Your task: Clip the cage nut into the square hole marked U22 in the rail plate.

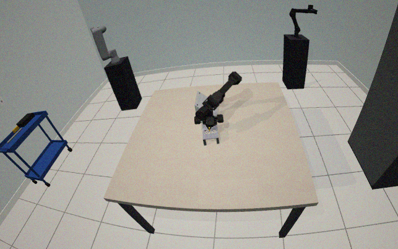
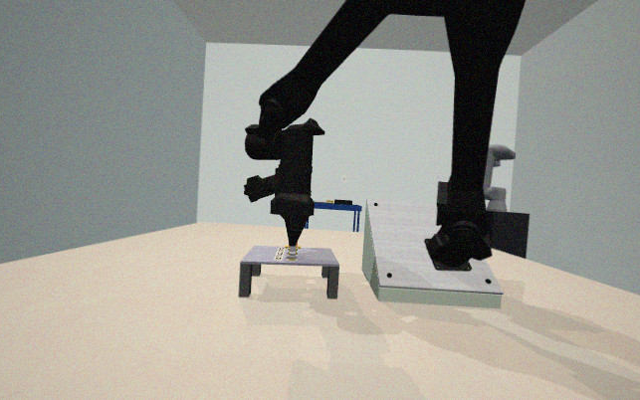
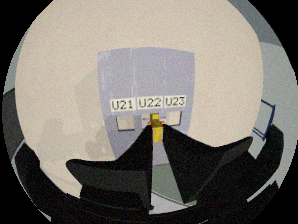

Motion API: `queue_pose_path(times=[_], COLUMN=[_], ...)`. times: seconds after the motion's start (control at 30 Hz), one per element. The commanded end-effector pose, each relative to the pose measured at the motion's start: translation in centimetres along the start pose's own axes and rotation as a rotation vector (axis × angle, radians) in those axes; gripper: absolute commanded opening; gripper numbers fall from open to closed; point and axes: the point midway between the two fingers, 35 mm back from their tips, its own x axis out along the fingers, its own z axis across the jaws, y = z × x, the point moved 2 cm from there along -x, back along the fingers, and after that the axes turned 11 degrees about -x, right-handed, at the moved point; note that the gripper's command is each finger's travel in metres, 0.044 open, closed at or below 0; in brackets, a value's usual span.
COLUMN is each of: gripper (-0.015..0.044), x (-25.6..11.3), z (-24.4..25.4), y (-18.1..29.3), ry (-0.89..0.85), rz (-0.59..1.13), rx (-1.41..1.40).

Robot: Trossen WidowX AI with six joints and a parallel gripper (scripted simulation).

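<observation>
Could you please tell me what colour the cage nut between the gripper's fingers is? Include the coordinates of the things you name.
The cage nut [image 2: 299, 247] [image 3: 157, 133] is mostly yellow; the wrist view shows it best.

Over the rail plate [image 1: 213, 135] [image 2: 258, 255] [image 3: 145, 75], the half toward its far edge in the wrist view lies open; from above, the sloped mounting block [image 1: 199, 100] [image 2: 412, 239] blocks passage beyond its rear edge, while tabletop stretches unobstructed from its front legs [image 1: 205, 142] [image 2: 245, 280] to the front corners

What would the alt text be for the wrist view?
Two black tapered fingers grip a small yellow cage nut at the hole marked U22 in a lavender rectangular rail plate, between holes marked U21 and U23.
</observation>
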Motion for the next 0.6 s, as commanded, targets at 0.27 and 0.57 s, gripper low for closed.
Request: queue_pose_path(times=[0.27,0.57], gripper=[0.0023,0.0023], x=[-0.13,-0.11], z=[0.30,0.29], y=[-0.12,-0.12], ry=[0.040,0.040], rz=[0.005,0.005], rx=[0.001,0.001])
